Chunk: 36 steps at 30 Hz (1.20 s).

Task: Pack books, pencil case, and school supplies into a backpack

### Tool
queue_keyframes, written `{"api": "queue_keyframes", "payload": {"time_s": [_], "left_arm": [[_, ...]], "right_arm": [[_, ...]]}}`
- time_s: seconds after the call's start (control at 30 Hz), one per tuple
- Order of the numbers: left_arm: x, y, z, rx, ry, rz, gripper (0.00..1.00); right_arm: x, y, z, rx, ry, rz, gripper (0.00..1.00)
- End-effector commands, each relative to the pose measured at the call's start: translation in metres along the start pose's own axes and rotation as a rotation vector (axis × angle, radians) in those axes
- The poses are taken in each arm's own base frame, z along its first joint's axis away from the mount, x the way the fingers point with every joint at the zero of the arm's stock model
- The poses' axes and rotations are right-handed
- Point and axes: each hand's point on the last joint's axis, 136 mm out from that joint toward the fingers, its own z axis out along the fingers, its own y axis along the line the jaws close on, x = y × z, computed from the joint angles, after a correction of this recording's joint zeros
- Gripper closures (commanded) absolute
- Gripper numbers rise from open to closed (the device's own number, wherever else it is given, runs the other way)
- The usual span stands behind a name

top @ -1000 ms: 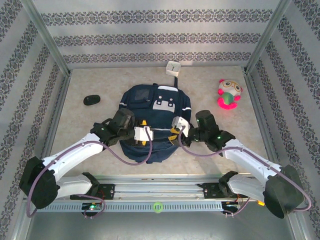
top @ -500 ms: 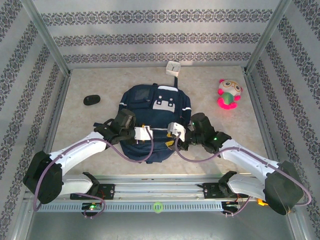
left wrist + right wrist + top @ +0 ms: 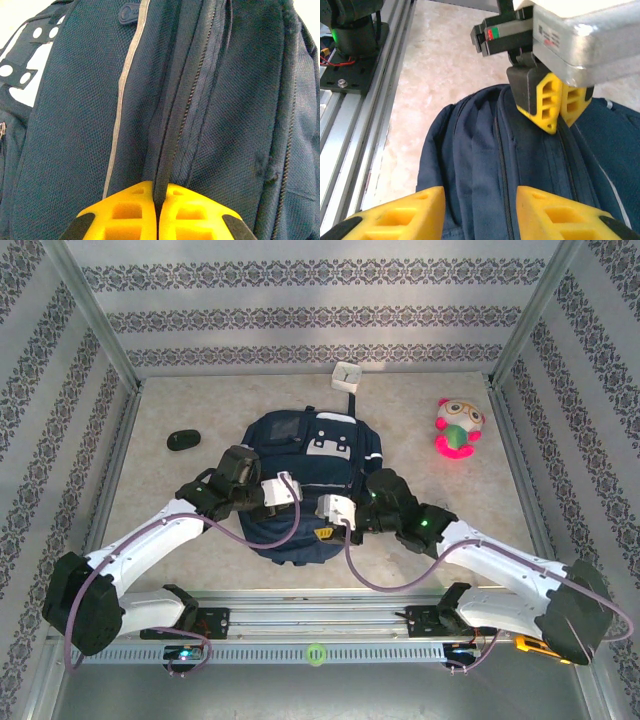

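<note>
Jaws of the left gripper [image 3: 156, 212] pinch a seam of the backpack [image 3: 300, 445] at table centre; the right gripper [image 3: 480, 215] gapes partly above it. The top view adds a plush toy [image 3: 458, 428] at two o'clock and a black oval [image 3: 183, 440] at ten.

Nothing legible reaches my screen: no word, brand or number reads clearly. From the right wrist camera, a few lines of small dark print sit on the pale housing [image 3: 590, 42] of the left gripper [image 3: 556, 126], too blurred for me to make out. A red-and-green sticker [image 3: 492, 34] beside it shows no letters I can tell. On the backpack [image 3: 70, 130], an oval tab [image 3: 131, 12] carries a raised mark, unreadable.
</note>
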Motion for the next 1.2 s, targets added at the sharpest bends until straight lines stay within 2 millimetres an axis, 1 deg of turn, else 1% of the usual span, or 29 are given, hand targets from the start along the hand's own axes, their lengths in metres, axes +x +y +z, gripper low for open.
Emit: {"api": "queue_keyframes", "payload": {"time_s": [0.0, 0.07, 0.1, 0.17, 0.23, 0.3, 0.33, 0.4, 0.47, 0.53, 0.63, 0.7, 0.77, 0.83, 0.9, 0.97, 1.03, 1.17], "left_arm": [[-0.038, 0.029, -0.02, -0.074, -0.128, -0.035, 1.0], [-0.043, 0.038, -0.024, -0.103, -0.155, -0.063, 1.0], [-0.047, 0.043, -0.027, -0.117, -0.174, -0.079, 1.0], [-0.053, 0.051, -0.033, -0.129, -0.217, -0.108, 1.0], [-0.06, 0.058, -0.042, -0.139, -0.265, -0.134, 1.0], [-0.065, 0.062, -0.049, -0.144, -0.313, -0.156, 1.0], [-0.066, 0.063, -0.05, -0.141, -0.326, -0.163, 1.0], [-0.065, 0.063, -0.051, -0.138, -0.331, -0.169, 1.0], [-0.061, 0.062, -0.049, -0.137, -0.32, -0.17, 1.0], [-0.057, 0.06, -0.047, -0.132, -0.308, -0.165, 1.0], [-0.053, 0.056, -0.045, -0.128, -0.3, -0.153, 1.0], [-0.051, 0.053, -0.044, -0.12, -0.298, -0.142, 1.0], [-0.051, 0.051, -0.044, -0.114, -0.307, -0.134, 1.0], [-0.053, 0.048, -0.045, -0.1, -0.327, -0.135, 1.0], [-0.056, 0.048, -0.047, -0.091, -0.349, -0.141, 1.0], [-0.057, 0.047, -0.048, -0.085, -0.359, -0.14, 1.0], [-0.057, 0.047, -0.049, -0.086, -0.361, -0.137, 1.0], [-0.056, 0.049, -0.05, -0.095, -0.355, -0.129, 1.0]], "right_arm": [[0.011, -0.006, 0.016, 0.005, 0.038, -0.008, 0.6], [0.027, -0.005, 0.026, -0.002, 0.07, 0.009, 0.63], [0.039, -0.005, 0.032, -0.006, 0.091, 0.031, 0.67], [0.06, -0.004, 0.04, -0.004, 0.128, 0.076, 0.7], [0.078, -0.004, 0.045, -0.006, 0.158, 0.121, 0.71], [0.088, -0.005, 0.047, 0.005, 0.163, 0.152, 0.7], [0.089, -0.007, 0.046, 0.011, 0.159, 0.158, 0.69], [0.083, -0.01, 0.044, 0.018, 0.138, 0.159, 0.69], [0.072, -0.013, 0.04, 0.023, 0.106, 0.153, 0.66], [0.054, -0.015, 0.032, 0.024, 0.054, 0.142, 0.62], [0.031, -0.027, 0.011, 0.074, -0.019, 0.143, 0.54], [0.022, -0.038, -0.006, 0.135, -0.043, 0.138, 0.48], [0.023, -0.05, -0.022, 0.204, -0.05, 0.123, 0.41], [0.027, -0.063, -0.035, 0.262, -0.04, 0.114, 0.39], [0.035, -0.075, -0.044, 0.281, -0.024, 0.131, 0.38], [0.04, -0.082, -0.047, 0.26, -0.025, 0.156, 0.37], [0.042, -0.087, -0.047, 0.224, -0.035, 0.17, 0.37], [0.039, -0.088, -0.039, 0.136, -0.069, 0.16, 0.38]]}}
